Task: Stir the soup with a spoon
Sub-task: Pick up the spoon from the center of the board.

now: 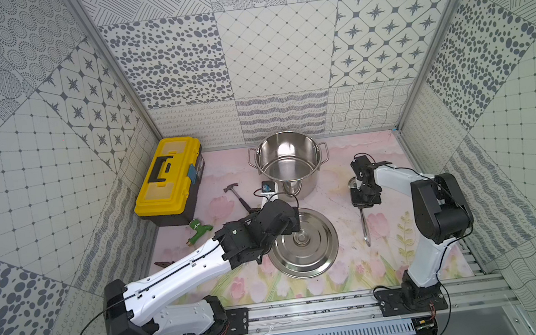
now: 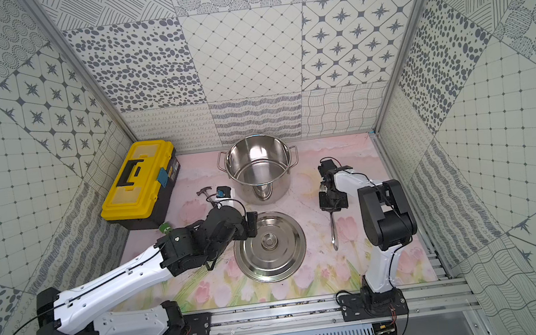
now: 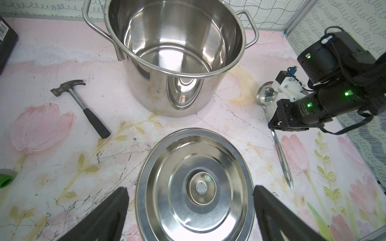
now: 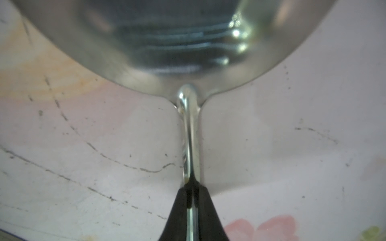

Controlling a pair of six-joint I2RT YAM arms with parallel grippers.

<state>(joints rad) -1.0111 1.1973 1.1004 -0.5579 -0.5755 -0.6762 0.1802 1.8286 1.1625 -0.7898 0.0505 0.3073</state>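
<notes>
The soup pot (image 1: 288,162) (image 2: 259,167) (image 3: 173,52) is a shiny steel stockpot standing at the back middle of the mat, with no liquid showing inside. To its right the steel spoon (image 1: 365,229) (image 2: 333,233) (image 3: 279,154) lies on the mat, bowl toward the back. My right gripper (image 1: 363,203) (image 2: 332,207) (image 3: 273,125) (image 4: 192,200) is shut on the spoon's thin handle (image 4: 191,135) just behind the bowl. My left gripper (image 1: 292,222) (image 3: 191,200) hangs open over the lid, holding nothing.
A flat steel lid (image 1: 303,242) (image 3: 198,183) lies in front of the pot. A black-handled hammer (image 1: 239,196) (image 3: 81,104) lies left of the pot. A yellow toolbox (image 1: 167,177) stands at the back left, with a green fitting (image 1: 199,230) near it.
</notes>
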